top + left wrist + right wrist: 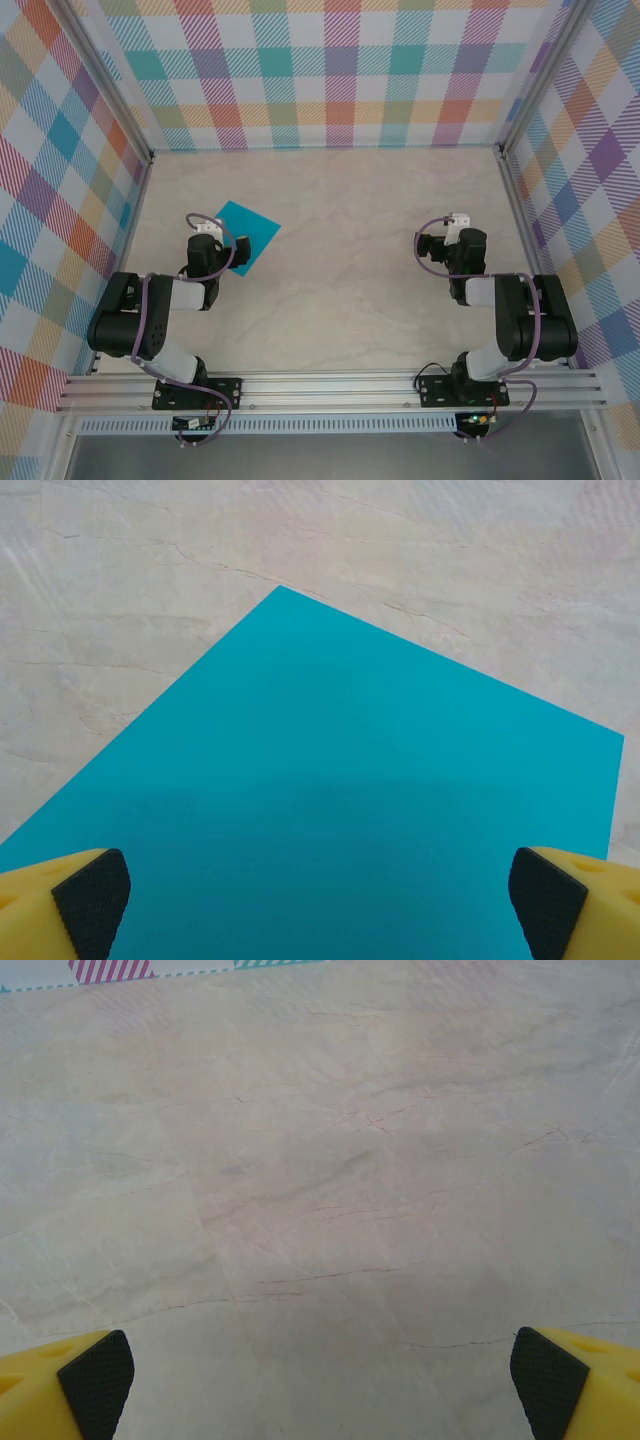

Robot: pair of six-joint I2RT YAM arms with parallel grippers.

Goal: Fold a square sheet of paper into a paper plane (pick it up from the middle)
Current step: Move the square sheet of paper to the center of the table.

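Note:
The square sheet of paper (pixel 246 232) is teal-blue and lies flat on the marble table at the left, turned like a diamond. My left gripper (pixel 204 226) hangs over its near-left part, partly covering it from above. In the left wrist view the sheet of paper (pixel 330 790) spreads out under the open left gripper (pixel 320 905), whose yellow fingers with black pads (pixel 92 900) stand wide apart with nothing between them. My right gripper (pixel 452 222) is at the right, far from the paper. It is open over bare table (pixel 320 1385).
Checked walls (pixel 340 70) close the table in at the back and both sides, with metal posts (pixel 505 150) at the back corners. An aluminium rail (pixel 330 390) carries both arm bases at the near edge. Bare marble surface (pixel 350 240) lies between the arms.

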